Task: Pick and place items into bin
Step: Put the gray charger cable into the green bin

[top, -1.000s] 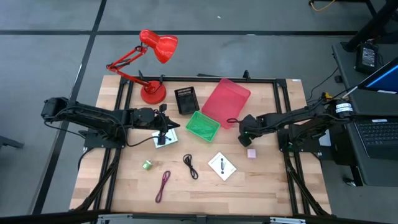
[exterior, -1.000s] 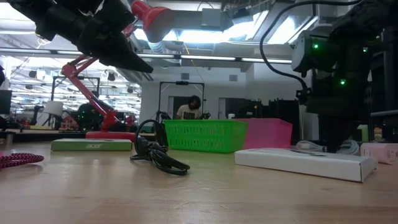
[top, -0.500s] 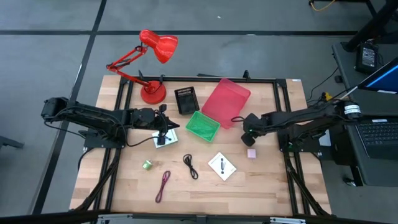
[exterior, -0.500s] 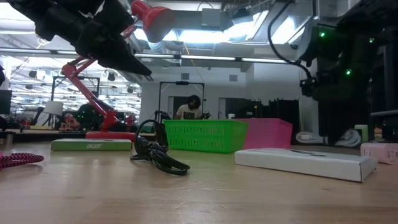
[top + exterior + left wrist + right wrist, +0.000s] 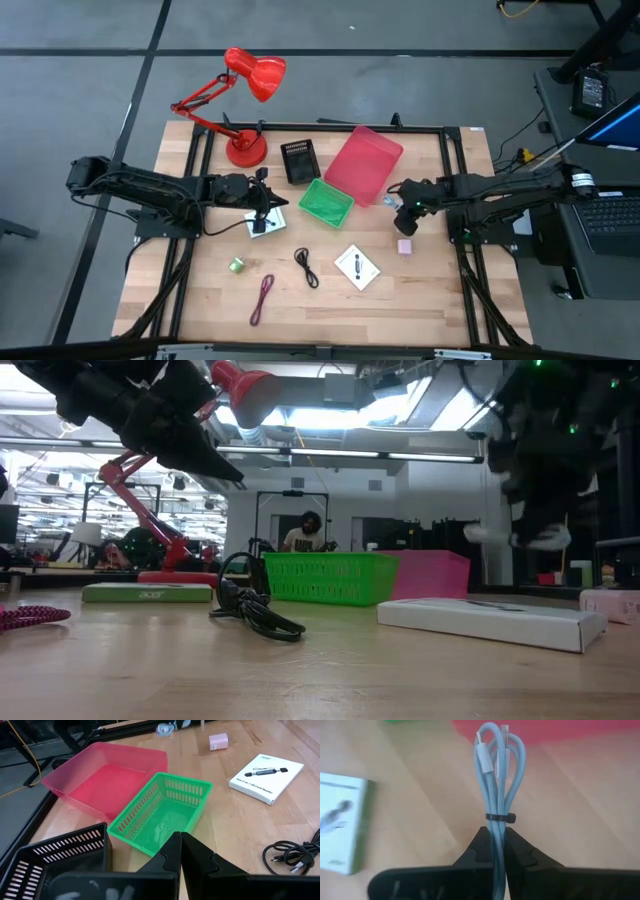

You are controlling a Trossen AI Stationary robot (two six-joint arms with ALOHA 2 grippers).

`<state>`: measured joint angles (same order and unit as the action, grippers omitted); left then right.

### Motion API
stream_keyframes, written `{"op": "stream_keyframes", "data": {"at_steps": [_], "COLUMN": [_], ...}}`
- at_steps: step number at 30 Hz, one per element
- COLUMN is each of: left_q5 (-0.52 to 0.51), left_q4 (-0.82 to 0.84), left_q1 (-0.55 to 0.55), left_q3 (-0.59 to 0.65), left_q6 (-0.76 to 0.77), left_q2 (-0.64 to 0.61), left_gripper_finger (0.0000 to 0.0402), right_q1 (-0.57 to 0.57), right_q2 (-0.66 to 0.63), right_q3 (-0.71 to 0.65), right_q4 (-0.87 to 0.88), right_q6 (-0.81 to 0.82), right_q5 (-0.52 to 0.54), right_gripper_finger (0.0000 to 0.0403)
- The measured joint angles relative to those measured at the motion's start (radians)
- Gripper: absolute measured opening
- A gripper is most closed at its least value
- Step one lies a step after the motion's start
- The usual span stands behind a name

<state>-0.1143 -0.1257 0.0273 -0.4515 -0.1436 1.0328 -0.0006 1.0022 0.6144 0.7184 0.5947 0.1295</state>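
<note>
i see my right end effector (image 5: 499,851) clenched on a bundled pale blue cable (image 5: 497,770), lifted above the worktop (image 5: 420,290) just beside the pink bin (image 5: 362,160), while my left end effector (image 5: 180,851) hangs pinched empty over a white card (image 5: 262,221).

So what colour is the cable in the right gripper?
Pale blue-grey cable with silver plugs, clearest in the right wrist view.

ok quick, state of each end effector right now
Left end effector: closed, holding nothing, above the white card.
Right end effector: closed on a coiled pale blue cable, beside the pink bin.
</note>
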Motion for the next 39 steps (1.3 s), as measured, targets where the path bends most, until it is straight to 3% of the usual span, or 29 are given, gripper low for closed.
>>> {"op": "stream_keyframes", "data": {"at_steps": [6, 12, 21, 28, 34, 39], "left_q5": [0.0, 0.0, 0.0, 0.0, 0.0, 0.0], "left_q4": [0.0, -0.005, -0.005, -0.005, -0.005, -0.005], "left_q1": [0.0, 0.0, 0.0, 0.0, 0.0, 0.0], "left_q3": [0.0, 0.0, 0.0, 0.0, 0.0, 0.0], "left_q6": [-0.001, -0.001, 0.0, 0.0, 0.0, 0.0], "left_q2": [0.0, 0.0, 0.0, 0.0, 0.0, 0.0], "left_gripper_finger": [0.0004, 0.0004, 0.0004, 0.0004, 0.0004, 0.0004], "right_q1": [0.035, 0.066, 0.077, 0.077, 0.077, 0.077], "right_q2": [-0.021, -0.024, -0.024, -0.004, -0.004, -0.004], "right_q3": [0.062, 0.063, -0.077, -0.273, -0.343, -0.344], "right_q4": [-0.024, -0.179, -0.645, -1.2, -1.346, -1.358], "right_q6": [-0.108, -0.277, -0.45, -0.593, -0.597, -0.603], "right_q5": [0.0, -0.002, -0.018, -0.046, -0.047, -0.045], "right_gripper_finger": [0.0006, 0.0006, 0.0006, 0.0006, 0.0006, 0.0006]}}
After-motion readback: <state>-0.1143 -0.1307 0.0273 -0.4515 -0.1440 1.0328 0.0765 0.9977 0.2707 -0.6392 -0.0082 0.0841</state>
